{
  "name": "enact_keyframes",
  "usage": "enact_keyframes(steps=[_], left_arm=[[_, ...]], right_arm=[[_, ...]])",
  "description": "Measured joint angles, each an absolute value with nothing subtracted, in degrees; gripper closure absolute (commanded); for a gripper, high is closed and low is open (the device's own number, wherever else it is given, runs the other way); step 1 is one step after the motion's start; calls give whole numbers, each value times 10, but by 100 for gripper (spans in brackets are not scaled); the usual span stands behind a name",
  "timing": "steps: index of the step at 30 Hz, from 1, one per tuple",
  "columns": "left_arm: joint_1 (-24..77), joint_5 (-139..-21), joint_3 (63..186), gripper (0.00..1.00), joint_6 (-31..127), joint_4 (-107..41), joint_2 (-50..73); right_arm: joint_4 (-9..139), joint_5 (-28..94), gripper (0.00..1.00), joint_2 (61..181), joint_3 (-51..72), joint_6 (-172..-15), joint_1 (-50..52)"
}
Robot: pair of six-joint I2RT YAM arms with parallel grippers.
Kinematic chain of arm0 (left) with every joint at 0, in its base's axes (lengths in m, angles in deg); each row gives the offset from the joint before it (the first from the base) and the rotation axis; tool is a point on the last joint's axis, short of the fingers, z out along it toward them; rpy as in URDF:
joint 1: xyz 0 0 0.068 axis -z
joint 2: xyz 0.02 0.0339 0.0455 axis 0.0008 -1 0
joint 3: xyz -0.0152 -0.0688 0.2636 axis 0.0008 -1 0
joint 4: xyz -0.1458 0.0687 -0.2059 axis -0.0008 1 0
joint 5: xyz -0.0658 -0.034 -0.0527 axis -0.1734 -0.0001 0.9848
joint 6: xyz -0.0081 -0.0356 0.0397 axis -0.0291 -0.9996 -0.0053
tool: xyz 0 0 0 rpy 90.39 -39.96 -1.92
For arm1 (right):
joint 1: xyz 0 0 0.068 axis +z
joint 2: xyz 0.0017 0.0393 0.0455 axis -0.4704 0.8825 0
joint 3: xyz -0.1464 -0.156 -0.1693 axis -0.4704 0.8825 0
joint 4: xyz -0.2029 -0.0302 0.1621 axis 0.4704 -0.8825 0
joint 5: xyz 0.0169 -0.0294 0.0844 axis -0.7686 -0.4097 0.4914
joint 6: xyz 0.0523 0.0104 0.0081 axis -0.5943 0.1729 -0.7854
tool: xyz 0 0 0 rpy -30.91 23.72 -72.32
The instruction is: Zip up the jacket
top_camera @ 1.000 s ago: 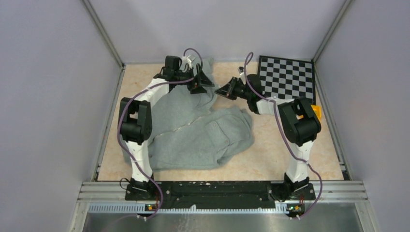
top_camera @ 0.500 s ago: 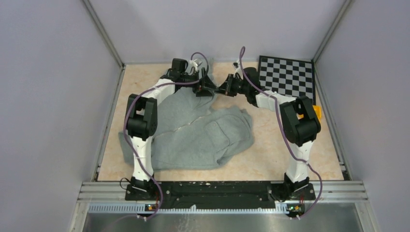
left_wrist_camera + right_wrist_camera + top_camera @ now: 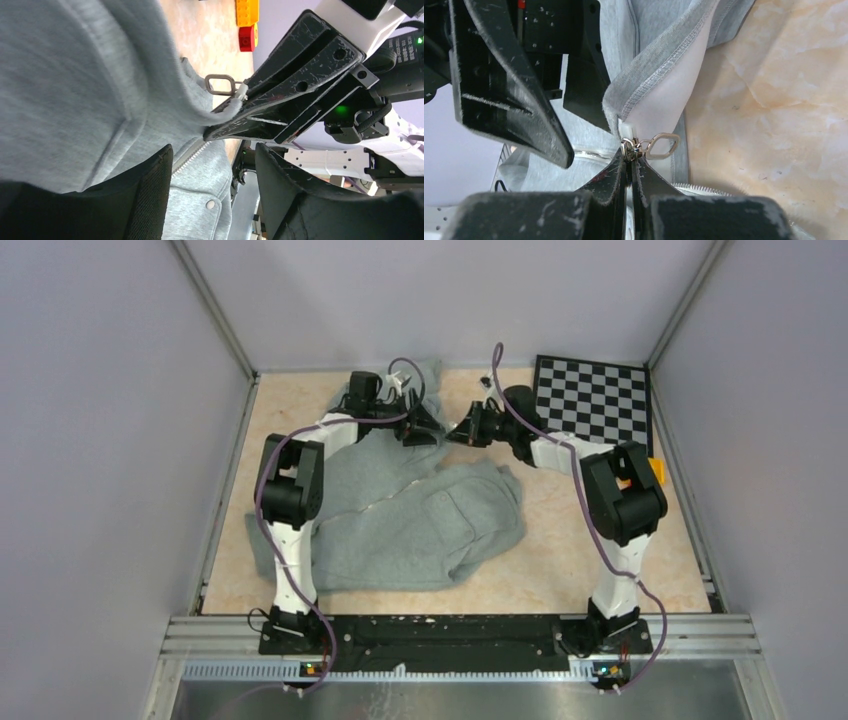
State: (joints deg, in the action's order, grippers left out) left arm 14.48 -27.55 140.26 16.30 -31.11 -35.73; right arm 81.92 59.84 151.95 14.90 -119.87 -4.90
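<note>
From above, the jacket (image 3: pixel 400 515) lies rumpled over the left and middle of the worktop (image 3: pixel 570 560). One part of it runs up to the far edge, and the front is partly open. Both arms reach toward the middle of the far edge, where the left gripper (image 3: pixel 424 426) and the right gripper (image 3: pixel 456 432) meet almost tip to tip at the cloth. A checkerboard (image 3: pixel 592 398) lies in the far right corner. Through the left wrist camera, the left gripper's fingers (image 3: pixel 145 200) stand well apart with nothing caught between them. Grey fleece fills the space beside one finger, and I cannot tell whether it touches. The zipper teeth (image 3: pixel 190 156) and a snap button (image 3: pixel 209 204) show in the gap beyond. The right gripper comes in from the side with its jaws pressed together at the jacket's edge, and the metal pull ring (image 3: pixel 220 85) sticks out just beside its tip. A yellow block (image 3: pixel 247 10) and a red block (image 3: pixel 246 37) sit farther off on the worktop. Through the right wrist camera, the right gripper's fingers (image 3: pixel 616 172) are pinched tight on the zipper slider (image 3: pixel 627 148). The ring hangs free to one side. A small white tab (image 3: pixel 628 131) caps the curled edge above it, where the pale lining shows. The left gripper's black jaws are spread just beside that edge.
</note>
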Motion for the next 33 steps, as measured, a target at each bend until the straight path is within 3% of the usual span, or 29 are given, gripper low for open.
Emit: enact_keyframes(steps=[9,13,17,19,22,25,33], left_arm=[[137,-268,1393,43,126,-367,-357],[142,-260,1389,59,107,-401,-357],[143,-261,1379,87,98,-409,-357],[143,-261,1374,92,94,-413,-357],[144,-260,1368,96,91,-414,-357],[145,-260,1359,100,89,-419,-357],[145,-256,1331,100,76,-447,-357]], right_arm=[[843,605,100,1515,166,-1198,-34],[846,607,100,1512,166,-1194,-28],[846,607,100,1506,166,-1194,-27],[846,605,100,1503,170,-1194,-26],[845,593,77,1493,185,-1197,-25],[857,580,63,1475,213,-1220,-24],[956,585,55,1449,280,-1345,-49]])
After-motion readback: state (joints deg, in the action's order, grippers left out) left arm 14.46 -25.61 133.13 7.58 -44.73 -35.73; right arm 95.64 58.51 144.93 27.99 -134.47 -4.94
